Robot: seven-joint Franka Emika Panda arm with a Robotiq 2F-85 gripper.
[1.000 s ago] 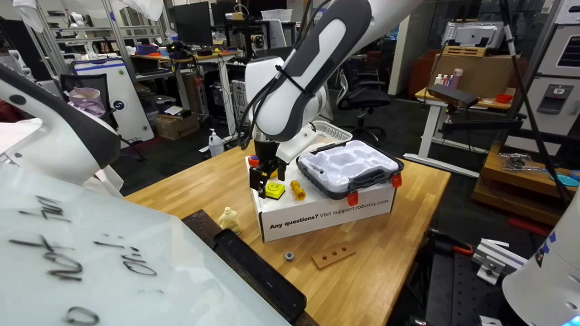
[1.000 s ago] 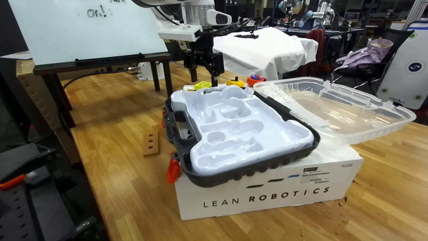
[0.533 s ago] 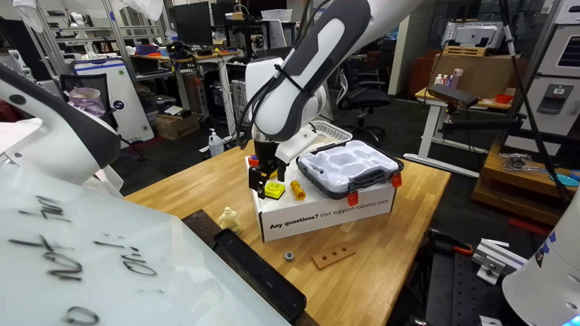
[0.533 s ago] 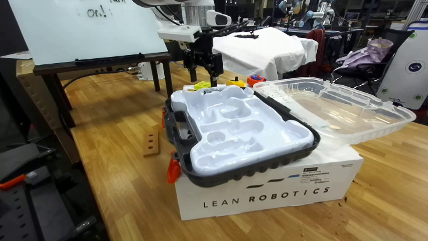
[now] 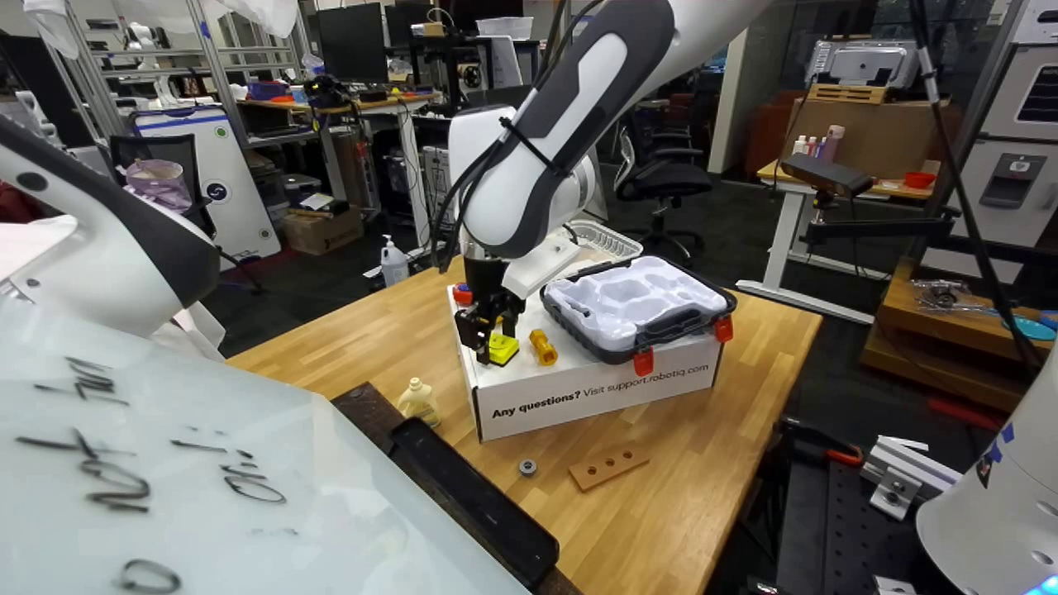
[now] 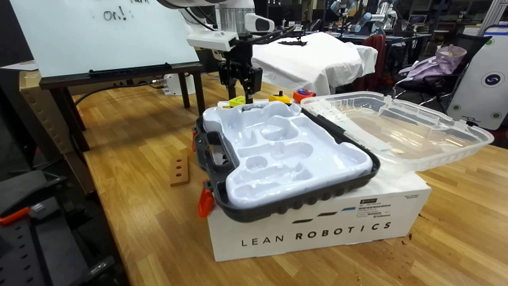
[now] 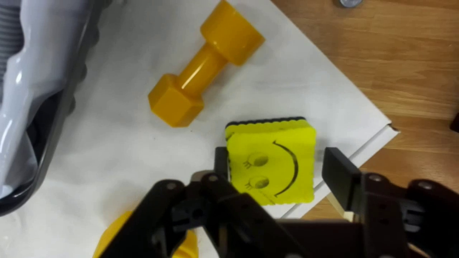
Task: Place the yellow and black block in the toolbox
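Note:
The yellow and black block point(image 7: 269, 150), bright yellow with a drawn smiley face and a dark base, lies flat on a white cardboard box. My gripper point(image 7: 275, 159) is lowered around it, one finger on each side. In the wrist view the left finger is against or very near the block's edge, while a visible gap parts the right finger point(image 7: 339, 175) from it, so the jaws are partly open. The toolbox point(image 6: 333, 161), a pale moulded tray with a dark rim, stands open beside the block on the same box, its hollows holding nothing.
An orange-yellow bolt-shaped piece point(image 7: 204, 68) lies between block and toolbox. A yellow piece point(image 6: 279, 98) and a red one point(image 6: 303, 95) sit close to the gripper. The toolbox's clear lid point(image 6: 420, 131) is folded back. The white cardboard box point(image 6: 317, 234) raises everything above the table.
The fingers have drawn closer together around the block from a wider opening. The block seems to have shifted very slightly. The arm is otherwise nearly still.

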